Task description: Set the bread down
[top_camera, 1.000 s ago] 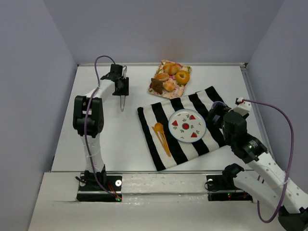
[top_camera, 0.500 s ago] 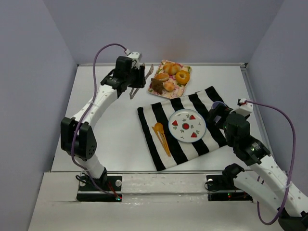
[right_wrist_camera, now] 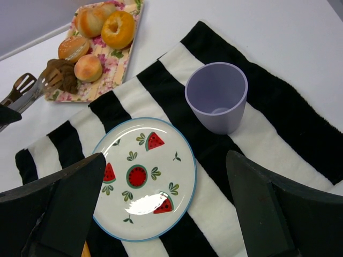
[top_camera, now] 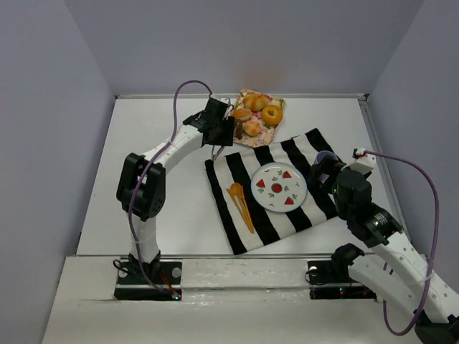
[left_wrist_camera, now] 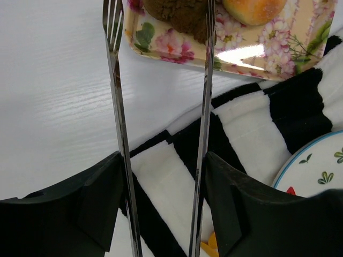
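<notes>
The dark brown lumpy bread (left_wrist_camera: 179,12) lies at the near left corner of a floral tray (left_wrist_camera: 257,51), with the round golden bread (right_wrist_camera: 88,68) beside it. My left gripper (left_wrist_camera: 163,160) holds metal tongs (left_wrist_camera: 115,80) whose arms stand spread. One tong tip lies against the dark bread (right_wrist_camera: 65,76); the other hangs over the table left of the tray. In the top view the left gripper (top_camera: 217,133) is at the tray's near left corner. My right gripper (right_wrist_camera: 165,155) hangs open and holds nothing, to the right of the watermelon plate (right_wrist_camera: 177,184).
The tray (top_camera: 252,133) also holds a golden bagel (right_wrist_camera: 118,29) and a sesame bun (right_wrist_camera: 73,48). A striped cloth (top_camera: 237,226) carries the plate (top_camera: 267,202), a lilac cup (right_wrist_camera: 216,96) and orange plastic cutlery (top_camera: 240,202). Walls close the back and sides.
My left arm has swung right from the back left of the table to the tray. The tongs' arms have spread apart. The right arm has barely moved.
</notes>
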You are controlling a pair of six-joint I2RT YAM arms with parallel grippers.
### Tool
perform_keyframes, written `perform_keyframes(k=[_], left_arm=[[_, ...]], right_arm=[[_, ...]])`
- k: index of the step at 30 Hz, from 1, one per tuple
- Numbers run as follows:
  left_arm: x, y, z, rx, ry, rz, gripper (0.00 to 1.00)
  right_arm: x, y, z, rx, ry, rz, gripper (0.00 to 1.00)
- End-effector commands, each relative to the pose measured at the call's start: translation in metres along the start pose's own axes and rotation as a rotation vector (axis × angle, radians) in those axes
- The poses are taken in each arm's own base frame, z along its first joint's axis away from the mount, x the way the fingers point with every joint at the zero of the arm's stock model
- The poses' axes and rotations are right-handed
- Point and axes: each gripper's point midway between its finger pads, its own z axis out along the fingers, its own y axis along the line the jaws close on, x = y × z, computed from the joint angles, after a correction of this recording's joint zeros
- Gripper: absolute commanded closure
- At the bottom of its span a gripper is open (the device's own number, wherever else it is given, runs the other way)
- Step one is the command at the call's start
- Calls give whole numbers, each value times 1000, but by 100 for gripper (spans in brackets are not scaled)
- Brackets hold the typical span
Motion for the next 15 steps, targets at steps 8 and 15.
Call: perform_keyframes(k=[8, 15], left_arm=[[-22, -16, 5, 39, -41, -17, 26], [-24, -23, 10, 66, -37, -29, 26]], right_arm=[[-14, 0, -1, 8, -61, 52, 0], [-15, -3, -2, 15, -69, 57, 0]])
